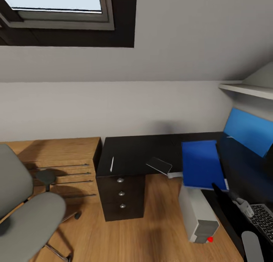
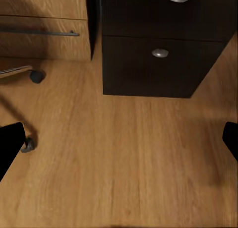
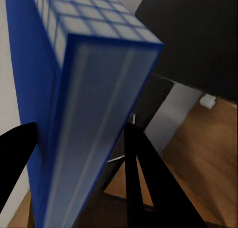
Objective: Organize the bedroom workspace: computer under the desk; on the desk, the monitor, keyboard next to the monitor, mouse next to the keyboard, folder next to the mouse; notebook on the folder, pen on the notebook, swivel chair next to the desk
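Observation:
My right gripper (image 3: 79, 131) is shut on a thick blue folder (image 3: 84, 114) with a grid-patterned face. In the head view the folder (image 1: 200, 163) hangs over the inner corner of the black desk (image 1: 132, 152), and the right gripper (image 1: 218, 188) holds its near right corner. The pen (image 1: 112, 164) lies on the desk above the drawer unit (image 1: 121, 193). Below the folder, the computer (image 1: 199, 216) stands on the floor. The keyboard (image 1: 265, 216) lies at the far right in front of the dark monitor (image 1: 242, 167). My left gripper (image 2: 119, 141) is open over the wood floor.
The grey swivel chair (image 1: 22, 205) stands at the left, its castors (image 2: 35, 77) near my left gripper. A low wooden drawer cabinet (image 1: 57, 159) adjoins the desk. A white shelf (image 1: 246, 89) juts out at the upper right. A pale grey flat shape (image 1: 159, 165) lies at the desk's front edge.

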Motion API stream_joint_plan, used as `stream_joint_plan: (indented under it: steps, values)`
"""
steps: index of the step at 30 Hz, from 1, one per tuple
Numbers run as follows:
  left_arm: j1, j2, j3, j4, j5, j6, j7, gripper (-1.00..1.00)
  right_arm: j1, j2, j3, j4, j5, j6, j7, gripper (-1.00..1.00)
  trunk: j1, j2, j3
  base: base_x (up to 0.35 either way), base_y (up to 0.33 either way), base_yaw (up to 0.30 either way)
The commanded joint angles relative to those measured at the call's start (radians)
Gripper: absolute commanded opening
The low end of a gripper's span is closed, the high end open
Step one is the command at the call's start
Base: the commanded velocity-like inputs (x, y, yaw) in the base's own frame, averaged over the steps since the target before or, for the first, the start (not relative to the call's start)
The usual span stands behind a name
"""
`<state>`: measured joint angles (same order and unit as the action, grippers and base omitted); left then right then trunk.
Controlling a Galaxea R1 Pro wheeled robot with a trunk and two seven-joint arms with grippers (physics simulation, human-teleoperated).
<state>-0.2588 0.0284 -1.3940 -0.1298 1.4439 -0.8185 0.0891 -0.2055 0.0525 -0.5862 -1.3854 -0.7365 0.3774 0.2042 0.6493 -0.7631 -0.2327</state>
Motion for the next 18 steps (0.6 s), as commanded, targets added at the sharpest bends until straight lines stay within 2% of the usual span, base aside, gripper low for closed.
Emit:
stream_joint_plan:
  steps: [1,8,18]
  values:
    - [-0.001,0.002,-0.008,-0.003,0.003,-0.003,0.009,1.0,-0.002,0.001,-0.003,0.005,-0.007,0.007,0.002,-1.0,0.0,-0.001,-0.001,0.0,0.0,-0.299]
    - [0.0,0.001,-0.008,-0.004,0.004,0.001,0.012,1.0,-0.011,-0.001,-0.001,0.086,-0.006,0.008,-0.002,-1.0,0.0,-0.001,-0.001,0.0,0.0,-0.279]
    - [0.0,0.001,-0.008,-0.004,0.004,0.004,0.012,1.0,-0.013,-0.002,0.028,0.087,-0.007,0.008,0.005,-1.0,0.0,-0.001,-0.001,0.0,0.0,-0.029]
